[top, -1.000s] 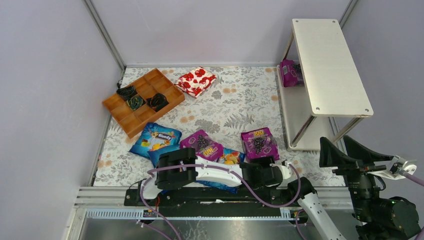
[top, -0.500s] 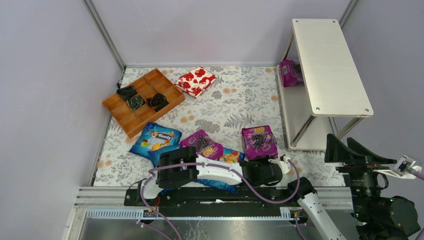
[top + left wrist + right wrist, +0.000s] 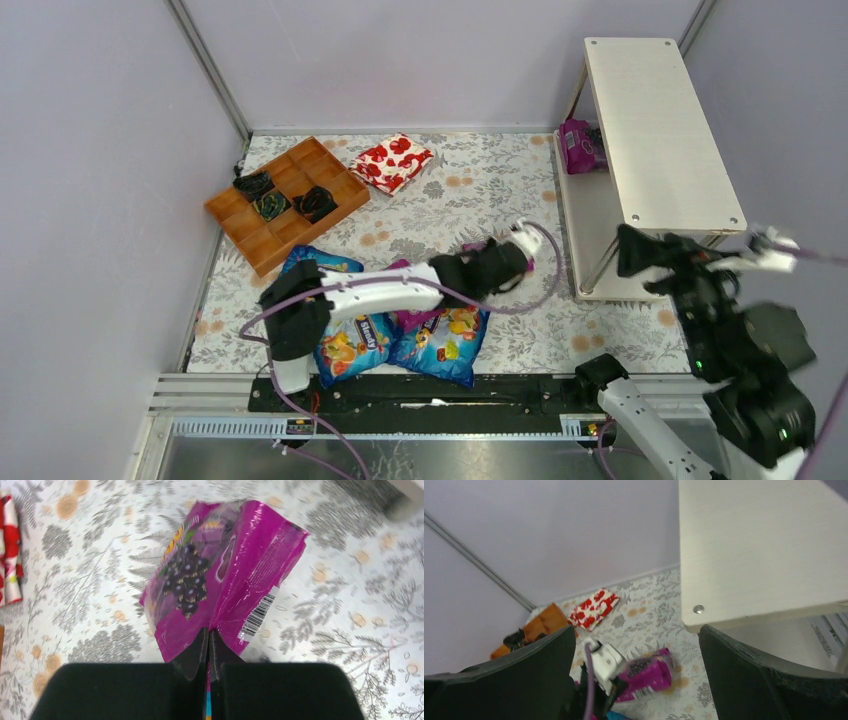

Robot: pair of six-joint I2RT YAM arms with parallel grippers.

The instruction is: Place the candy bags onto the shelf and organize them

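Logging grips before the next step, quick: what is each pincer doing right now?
Left pincer: closed, pinching the edge of the purple candy bag.
Right pincer: open, holding nothing.

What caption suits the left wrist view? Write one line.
Left end effector shut on the edge of a purple grape candy bag, flowered tablecloth behind.

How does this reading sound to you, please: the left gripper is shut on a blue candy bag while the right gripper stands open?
Not quite. The left gripper is shut on a magenta-purple grape candy bag, not a blue one, as the left wrist view shows plainly. The rest stands: the right gripper is open, its fingers wide apart in the right wrist view.
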